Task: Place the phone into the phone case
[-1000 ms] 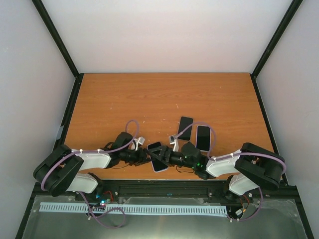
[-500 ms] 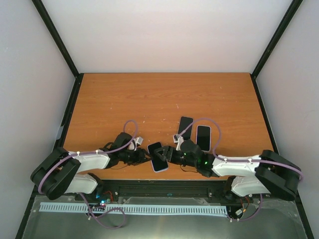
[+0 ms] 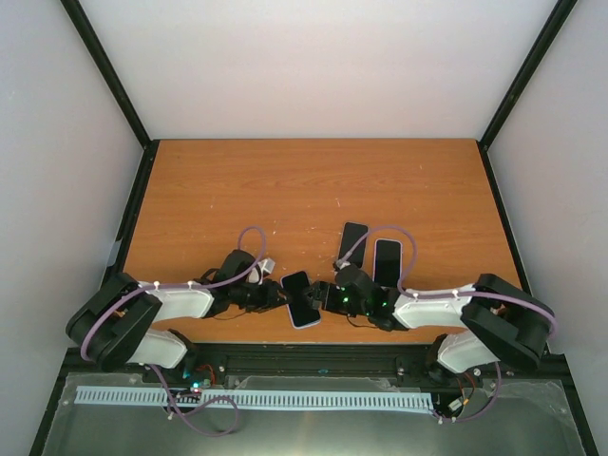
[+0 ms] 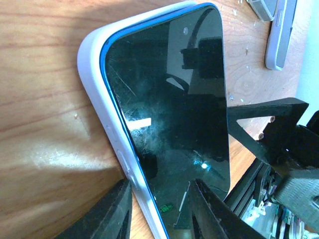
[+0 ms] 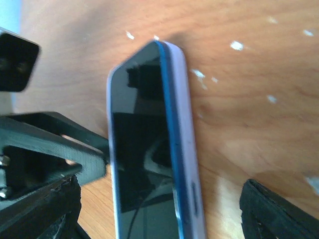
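Note:
A black-screened phone (image 3: 301,298) with a blue rim lies in a pale lavender case (image 4: 94,99) near the table's front edge. Its blue rim stands proud of the case wall along one long side (image 5: 167,124). My left gripper (image 3: 282,297) comes in from the left. Its jaws are narrowed onto the phone's cased long edge (image 4: 160,183), one finger beside the case and one over the screen. My right gripper (image 3: 323,296) is wide open around the phone's other side (image 5: 160,188), with its fingers clear of the phone.
Two more dark phones (image 3: 352,244) (image 3: 386,262) lie just behind the right gripper; one shows as a grey bar in the left wrist view (image 4: 279,35). The table's front rail (image 3: 313,356) runs just below the phone. Purple cables loop over both wrists.
The right arm's elbow swung out to the right and came back, and its gripper drew back a little to the right, off the phone. The phone and the left gripper stayed about in place.

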Robot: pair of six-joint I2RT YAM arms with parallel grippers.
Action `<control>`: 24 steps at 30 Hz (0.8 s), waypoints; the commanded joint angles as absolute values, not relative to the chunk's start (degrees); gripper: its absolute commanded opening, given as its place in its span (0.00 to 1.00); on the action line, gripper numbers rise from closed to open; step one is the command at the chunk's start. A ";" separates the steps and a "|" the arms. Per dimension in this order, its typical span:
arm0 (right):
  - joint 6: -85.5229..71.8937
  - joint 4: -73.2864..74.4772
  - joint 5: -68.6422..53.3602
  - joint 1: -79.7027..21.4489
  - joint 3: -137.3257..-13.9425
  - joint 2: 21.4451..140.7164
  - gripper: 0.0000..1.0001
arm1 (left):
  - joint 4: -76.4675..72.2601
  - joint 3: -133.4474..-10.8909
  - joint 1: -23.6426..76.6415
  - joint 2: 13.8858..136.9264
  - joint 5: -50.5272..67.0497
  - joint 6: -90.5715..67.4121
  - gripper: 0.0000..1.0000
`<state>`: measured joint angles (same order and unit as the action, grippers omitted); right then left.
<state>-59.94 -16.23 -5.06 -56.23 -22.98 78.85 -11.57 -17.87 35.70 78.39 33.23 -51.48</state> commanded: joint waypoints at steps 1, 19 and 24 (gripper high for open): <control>-60.62 -20.86 -7.59 -55.99 -24.88 83.20 0.87 | -13.26 -19.51 35.41 78.26 33.27 -50.48 0.33; -72.20 -54.01 -19.97 -55.93 -20.84 90.86 0.78 | -16.27 -17.80 35.47 75.30 35.94 -50.19 0.54; -72.48 -55.72 -20.78 -55.98 -20.58 89.74 0.80 | -16.35 -16.90 35.46 74.02 35.21 -50.31 0.63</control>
